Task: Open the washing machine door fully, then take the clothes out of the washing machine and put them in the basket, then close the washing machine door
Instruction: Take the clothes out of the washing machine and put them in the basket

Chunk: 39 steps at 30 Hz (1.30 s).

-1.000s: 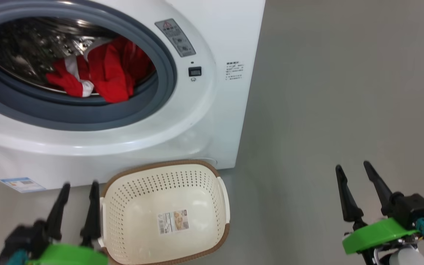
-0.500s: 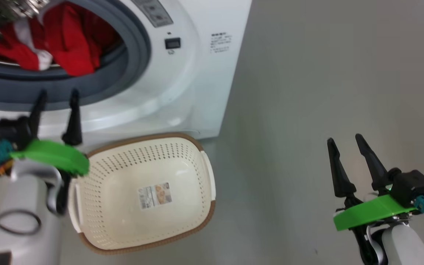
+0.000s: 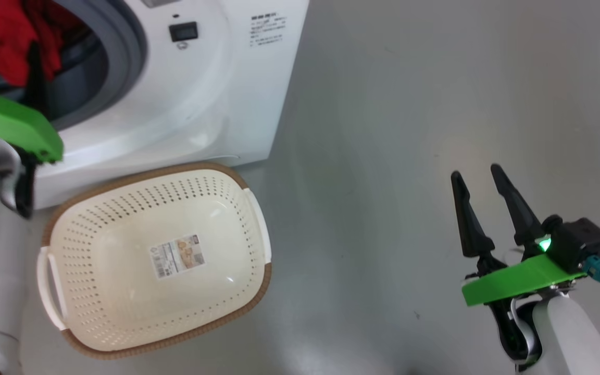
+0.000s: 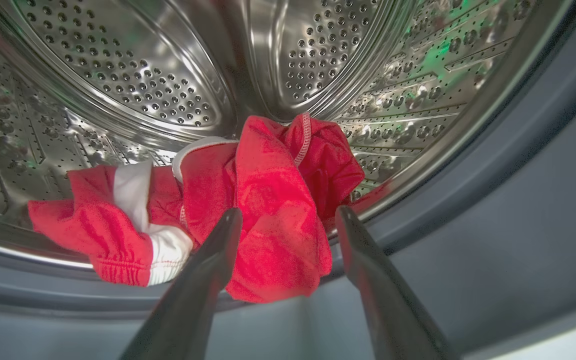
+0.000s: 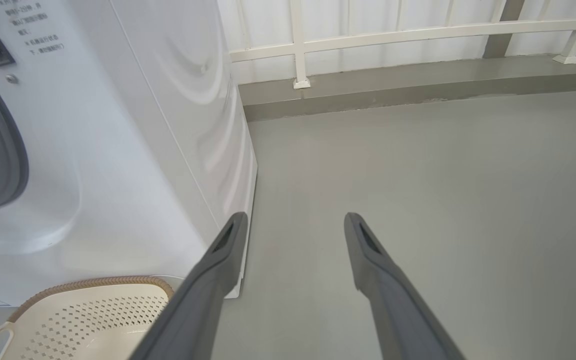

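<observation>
Right hand (image 3: 475, 172): lower right of head view, wide open, empty, idle over the floor (image 3: 383, 130).
Basket (image 3: 123, 205): lower left, empty, just before the washing machine (image 3: 211, 104).
Left hand (image 4: 288, 212): up from the lower-left corner to the drum mouth within the last second; jaws spread, gripping nothing.
Clothes (image 4: 263, 180): red heap on the drum (image 4: 168, 75) lip, framed by the jaws, not yet gripped.
Meaning: reach nearly complete; closing on fabric probably next.

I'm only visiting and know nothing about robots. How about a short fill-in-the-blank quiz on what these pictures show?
The clothes in the washing machine are mostly ____ in colour.
The basket holds ____ clothes.
The left gripper, pointing at the clothes, has its jaws ____.
The right gripper hangs above the bare ____.
Missing words: red; no; open; floor.
</observation>
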Available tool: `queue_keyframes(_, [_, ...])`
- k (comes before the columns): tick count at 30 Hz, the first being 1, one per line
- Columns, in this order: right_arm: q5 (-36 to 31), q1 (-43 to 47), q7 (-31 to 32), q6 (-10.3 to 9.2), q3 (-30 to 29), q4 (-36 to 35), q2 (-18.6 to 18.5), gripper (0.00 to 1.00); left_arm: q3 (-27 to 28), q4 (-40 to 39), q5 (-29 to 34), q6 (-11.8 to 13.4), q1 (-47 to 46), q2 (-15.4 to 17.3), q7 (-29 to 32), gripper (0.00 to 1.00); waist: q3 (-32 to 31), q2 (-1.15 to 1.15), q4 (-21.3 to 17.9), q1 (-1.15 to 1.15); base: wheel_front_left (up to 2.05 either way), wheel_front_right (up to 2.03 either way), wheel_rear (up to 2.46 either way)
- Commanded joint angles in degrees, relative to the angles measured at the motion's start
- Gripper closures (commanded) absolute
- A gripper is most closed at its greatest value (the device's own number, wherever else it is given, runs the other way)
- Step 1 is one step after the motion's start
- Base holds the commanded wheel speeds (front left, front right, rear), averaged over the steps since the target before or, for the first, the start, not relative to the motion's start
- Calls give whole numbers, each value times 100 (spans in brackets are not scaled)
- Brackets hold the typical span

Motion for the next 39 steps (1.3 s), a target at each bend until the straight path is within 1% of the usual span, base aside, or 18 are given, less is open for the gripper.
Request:
queue_keyframes(1, [88,-124,-37,36,132,-167,-26,0,68,-6,50,-12,-170,334,-5,0,173,0,-138,0,0,0,0])
queue_keyframes(3, [147,-202,-37,36,200,-188,-26,0,23,297,82,25,-493,434,10,0,275,0,-209,0,0,0,0])
queue_keyframes(9, [246,-286,-37,36,367,-217,-26,0,-32,818,97,61,-961,642,120,0,431,0,-348,0,0,0,0])
queue_keyframes(15, [307,-308,-37,36,420,-220,-26,0,-138,1074,150,103,-1147,830,288,0,503,0,-457,0,0,0,0])
queue_keyframes(19, [329,-308,-37,36,434,-219,-26,0,-191,1148,160,134,-1195,897,367,0,517,0,-506,0,0,0,0])
queue_keyframes(20, [333,-310,-37,36,436,-216,-26,0,-207,1161,163,134,-1204,907,383,4,518,0,-515,0,0,0,0])
queue_keyframes(21, [336,-312,-37,36,439,-213,-26,0,-215,1172,157,133,-1211,914,395,47,516,0,-522,0,0,0,0])
queue_keyframes(22, [338,-314,-37,36,443,-209,-26,0,-221,1183,149,132,-1214,921,412,86,512,0,-529,0,0,0,0])
queue_keyframes(23, [342,-316,-37,36,446,-211,-26,0,-228,1191,142,131,-1214,926,421,100,506,0,-534,0,0,0,0])
queue_keyframes(27, [352,-315,-37,36,439,-234,-26,0,-259,1214,109,121,-1192,903,374,100,454,0,-525,0,0,0,0])
queue_keyframes(31, [325,-291,-37,36,416,-212,-26,0,-266,1219,46,99,-1120,833,189,100,340,0,-469,0,0,0,0])
queue_keyframes(35, [283,-265,-37,36,385,-184,-26,0,-151,1110,-118,82,-981,779,-8,100,192,0,-396,0,0,0,0])
queue_keyframes(39, [230,-231,-37,36,331,-165,-26,0,-15,894,-276,67,-804,717,-57,100,71,0,-317,0,0,0,0])
